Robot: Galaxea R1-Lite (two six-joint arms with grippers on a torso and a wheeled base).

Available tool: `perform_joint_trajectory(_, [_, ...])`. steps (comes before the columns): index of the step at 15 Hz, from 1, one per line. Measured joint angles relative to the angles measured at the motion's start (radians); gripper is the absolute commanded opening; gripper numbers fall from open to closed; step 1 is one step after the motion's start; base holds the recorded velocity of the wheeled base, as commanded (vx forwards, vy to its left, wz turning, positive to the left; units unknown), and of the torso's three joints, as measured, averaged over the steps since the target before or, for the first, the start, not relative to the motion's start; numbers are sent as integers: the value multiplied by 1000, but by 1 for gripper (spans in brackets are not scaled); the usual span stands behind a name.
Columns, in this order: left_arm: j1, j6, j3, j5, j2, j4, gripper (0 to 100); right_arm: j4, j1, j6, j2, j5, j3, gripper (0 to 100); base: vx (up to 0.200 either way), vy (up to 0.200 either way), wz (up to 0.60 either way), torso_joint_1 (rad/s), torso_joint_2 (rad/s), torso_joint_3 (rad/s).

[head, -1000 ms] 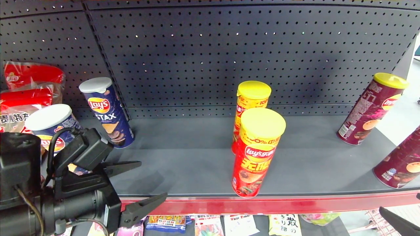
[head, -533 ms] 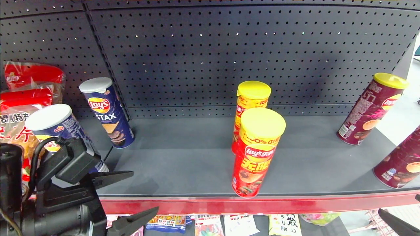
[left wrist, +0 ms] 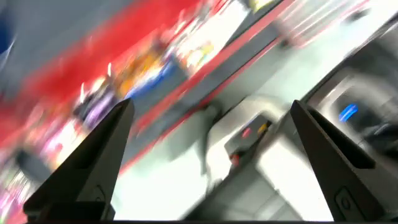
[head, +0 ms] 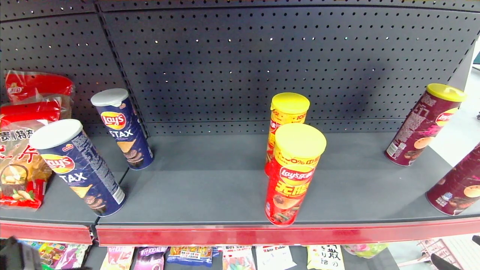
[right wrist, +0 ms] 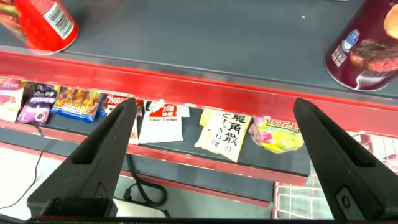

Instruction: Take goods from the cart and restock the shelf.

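Bright, even light on the shelf [head: 225,187], faint shadows beside the cans [head: 290,180], one wide dim patch on the pegboard [head: 360,90]. Sheen along the red shelf lip [head: 262,235]. Far right washes out white. Edges bow: blue can [head: 77,167] and maroon can [head: 425,125] lean outward. Left wrist view streaks with blur behind the left hand [left wrist: 211,104]; right wrist view crisp.

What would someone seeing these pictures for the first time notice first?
Probably the red can with a yellow lid, upright at the front edge of the grey shelf, with a matching can right behind it. Next, the white-lidded blue can at front left and the yellow-lidded maroon can at back right.
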Motion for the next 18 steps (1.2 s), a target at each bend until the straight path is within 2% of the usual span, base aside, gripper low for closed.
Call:
perform_joint_trajectory(1, [10, 0, -18, 78, -76, 125, 100, 0, 1, 1, -5, 11, 2, 100, 0, 0, 0, 0, 0, 0])
perform_joint_trajectory(3, [68, 1, -67, 204, -186, 253, 100, -1, 3, -1, -11, 32, -1, 100, 0, 0, 0, 0, 0, 0])
perform_joint_trajectory(6, [189, 23, -101, 355, -296, 288, 100, -1, 5, -3, -13, 88, 9, 100, 0, 0, 0, 0, 0, 0])
perform_joint_trajectory(9, [299, 41, -108, 505, -385, 300, 100, -3, 7, -5, -26, 94, 3, 100, 0, 0, 0, 0, 0, 0])
perform_joint_trajectory(11, [345, 70, -126, 538, -405, 296, 100, -2, 7, -4, -43, 95, -6, 100, 0, 0, 0, 0, 0, 0])
perform_joint_trajectory(14, [407, 96, -184, 566, -389, 291, 100, -1, 12, -5, -60, 104, -26, 100, 0, 0, 0, 0, 0, 0])
perform_joint_trajectory(16, [447, 161, -206, 569, -386, 292, 100, -2, 20, -5, -67, 139, -27, 100, 0, 0, 0, 0, 0, 0])
perform_joint_trajectory(18, [465, 183, -206, 564, -396, 295, 100, 0, 24, -5, -74, 161, -18, 100, 0, 0, 0, 0, 0, 0])
